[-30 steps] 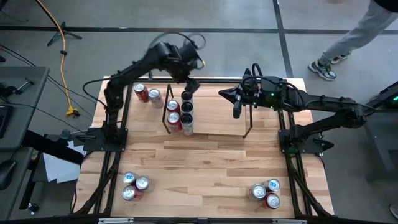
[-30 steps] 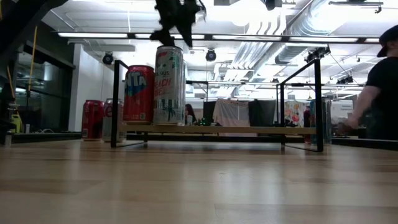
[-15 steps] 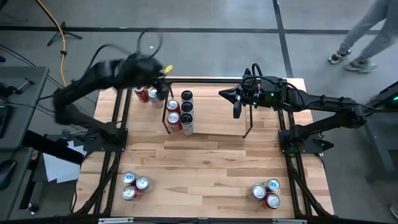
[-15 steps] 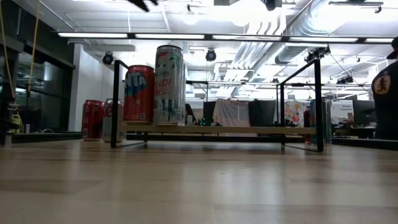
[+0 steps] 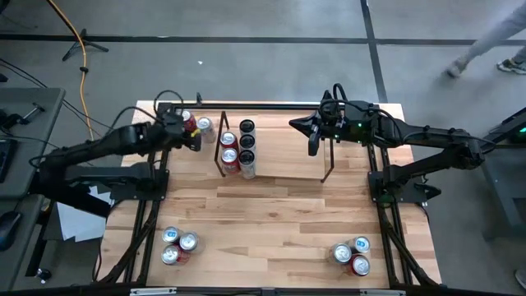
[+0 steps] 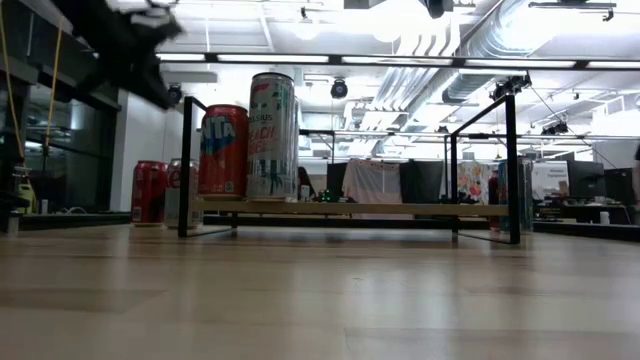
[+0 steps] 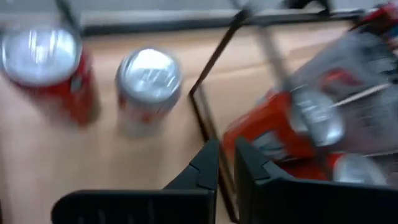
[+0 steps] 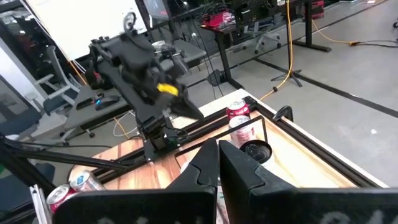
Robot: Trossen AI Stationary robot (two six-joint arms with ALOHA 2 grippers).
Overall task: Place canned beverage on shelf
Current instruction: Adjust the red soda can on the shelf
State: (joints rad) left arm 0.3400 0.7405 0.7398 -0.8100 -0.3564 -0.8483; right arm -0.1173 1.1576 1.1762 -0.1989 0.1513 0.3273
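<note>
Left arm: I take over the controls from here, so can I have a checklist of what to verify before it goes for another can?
1. Left gripper empty, jaws shut: not ok for a grasp, open first.
2. Two cans beside the shelf, upright near that gripper: ok.
3. Five cans already on the shelf, standing: ok.
4. Free room on the shelf's right part: ok.
5. Right gripper shut, over the shelf's right part, may block placement: cannot tell.
</note>
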